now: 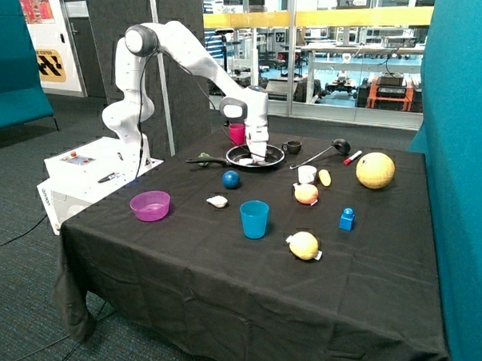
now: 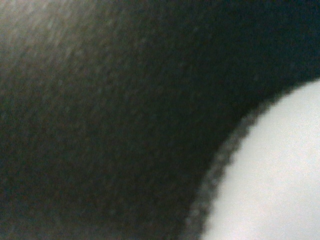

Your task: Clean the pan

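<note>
The black pan [image 1: 236, 156] with a shiny rim stands at the back of the black-clothed table, its thin handle [image 1: 206, 160] pointing toward the robot's base. My gripper [image 1: 258, 154] reaches straight down into the pan, right at its floor. A small white thing [image 1: 247, 161] lies in the pan beside the gripper. In the wrist view a dark surface [image 2: 100, 125] fills most of the picture, very close, and a white thing [image 2: 280, 175] fills one corner. I cannot tell what the white thing is.
Just behind the pan are a pink cup [image 1: 237, 133] and a black mug [image 1: 292, 147]. A ladle [image 1: 322, 152], white cup [image 1: 307, 174] and yellow ball [image 1: 375, 170] lie to one side. In front are a blue ball [image 1: 231, 179], blue cup [image 1: 254, 219] and purple bowl [image 1: 150, 205].
</note>
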